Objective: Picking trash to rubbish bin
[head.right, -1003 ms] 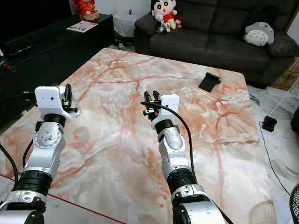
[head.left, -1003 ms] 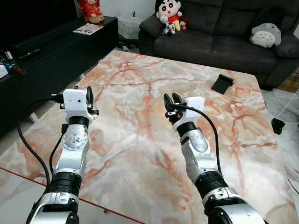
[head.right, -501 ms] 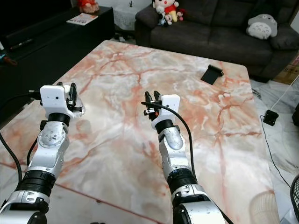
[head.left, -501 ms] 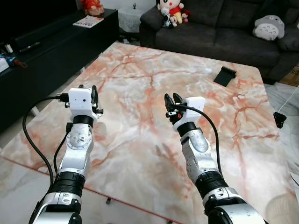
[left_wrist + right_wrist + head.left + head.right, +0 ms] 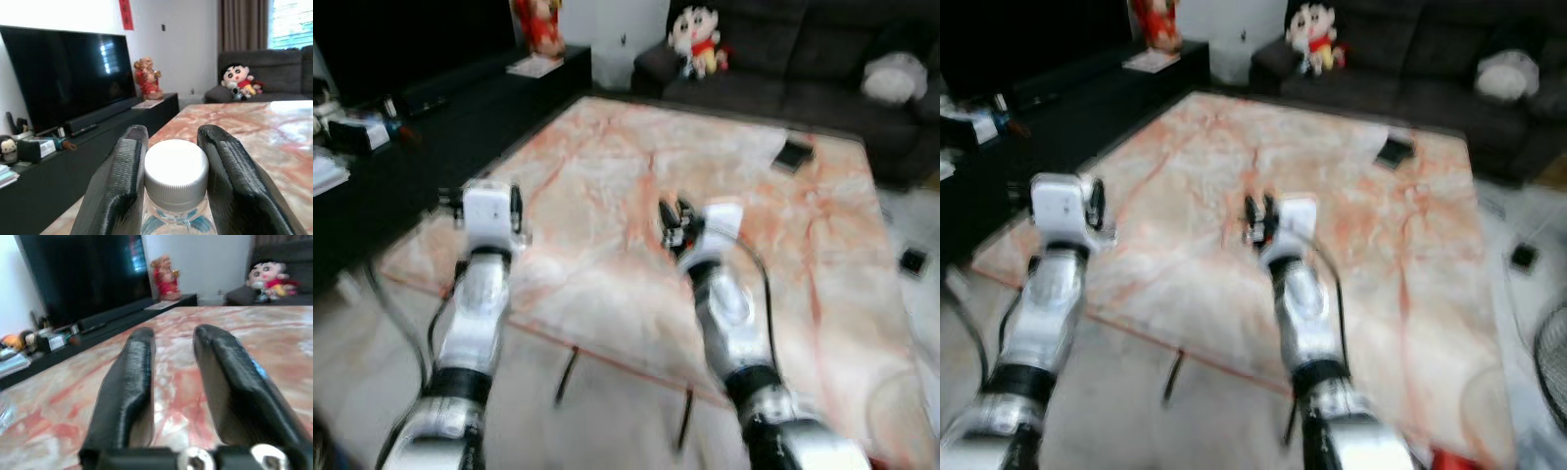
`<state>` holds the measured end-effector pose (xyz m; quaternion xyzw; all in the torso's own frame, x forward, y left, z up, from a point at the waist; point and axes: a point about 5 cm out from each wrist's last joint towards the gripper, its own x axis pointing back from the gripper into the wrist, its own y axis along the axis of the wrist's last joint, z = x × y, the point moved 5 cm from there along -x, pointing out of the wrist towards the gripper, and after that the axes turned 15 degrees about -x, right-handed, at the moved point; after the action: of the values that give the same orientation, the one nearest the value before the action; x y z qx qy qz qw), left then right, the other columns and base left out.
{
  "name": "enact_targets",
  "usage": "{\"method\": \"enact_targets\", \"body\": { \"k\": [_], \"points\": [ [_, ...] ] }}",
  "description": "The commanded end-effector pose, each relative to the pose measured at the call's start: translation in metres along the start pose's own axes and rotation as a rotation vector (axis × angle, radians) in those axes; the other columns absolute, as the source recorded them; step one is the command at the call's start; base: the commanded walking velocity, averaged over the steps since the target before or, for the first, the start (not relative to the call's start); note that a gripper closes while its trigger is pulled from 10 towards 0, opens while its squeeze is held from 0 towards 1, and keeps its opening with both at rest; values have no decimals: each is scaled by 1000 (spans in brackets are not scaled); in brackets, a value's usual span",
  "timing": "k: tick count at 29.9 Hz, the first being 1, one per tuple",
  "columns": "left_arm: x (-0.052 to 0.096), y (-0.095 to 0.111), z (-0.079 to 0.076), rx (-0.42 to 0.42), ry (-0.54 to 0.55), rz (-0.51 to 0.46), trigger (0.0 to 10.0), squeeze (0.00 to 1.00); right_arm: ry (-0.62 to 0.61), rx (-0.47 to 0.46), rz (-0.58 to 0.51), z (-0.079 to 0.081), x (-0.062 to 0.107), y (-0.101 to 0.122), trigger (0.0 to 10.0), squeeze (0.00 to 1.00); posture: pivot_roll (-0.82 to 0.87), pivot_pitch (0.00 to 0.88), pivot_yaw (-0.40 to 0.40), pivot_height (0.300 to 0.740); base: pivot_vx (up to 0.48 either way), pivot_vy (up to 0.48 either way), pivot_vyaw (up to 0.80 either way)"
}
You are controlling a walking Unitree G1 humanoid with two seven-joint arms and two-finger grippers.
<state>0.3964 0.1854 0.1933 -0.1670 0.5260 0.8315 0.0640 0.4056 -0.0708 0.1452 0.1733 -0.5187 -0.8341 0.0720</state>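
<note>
Left claw [image 5: 171, 196]: your fingers [image 5: 120, 186] are clamped on either side of a clear bottle [image 5: 176, 218], just under its white cap [image 5: 176, 169]. That bottle is the trash, and it sits upright in your grip, above the near left edge of the desk.
Right claw [image 5: 171, 396]: your two black fingers stand a little apart with nothing between them; it hovers over the middle of the desk [image 5: 607, 166].
Step in hand: judging by the bottle already gripped and the blur across both eye views, you are carrying the trash away from the desk, not reaching for it.
Next move: you need to find the rubbish bin, which I cannot make out among the things around you. Keep the bottle upright and the grip firm while you walk or turn. A pale round shape [image 5: 1489, 406] shows on the desk top, inside its near right corner; it is too blurred to call.
Desk: pink-and-white marble top, with a small dark flat object [image 5: 795, 155] lying near its far right side.
Far side: a dark sofa [image 5: 803, 59] with a doll in red [image 5: 695, 37] and a grey plush [image 5: 899, 78].
Far left: a black TV cabinet [image 5: 73, 161] under a large dark screen [image 5: 63, 78], with a red-and-gold figurine [image 5: 149, 81].
Writing: a red strip [image 5: 125, 14] hangs on the wall; its characters are too small to read. The bottle's blue label shows no legible words.
</note>
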Motion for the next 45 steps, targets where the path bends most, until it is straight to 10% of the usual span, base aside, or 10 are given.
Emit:
{"method": "enact_targets", "body": {
  "k": [1,45],
  "points": [
    [-5,11,1,2,5,-34,10000,0,0,-2,-15,0,-2,5,10000,0,-8,0,-26,740,0,0,0],
    [1,5,0,6,1,-9,10000,0,-7,2,1,-4,1,1,10000,0,-11,0,-37,740,-155,0,0]
  ]
}}
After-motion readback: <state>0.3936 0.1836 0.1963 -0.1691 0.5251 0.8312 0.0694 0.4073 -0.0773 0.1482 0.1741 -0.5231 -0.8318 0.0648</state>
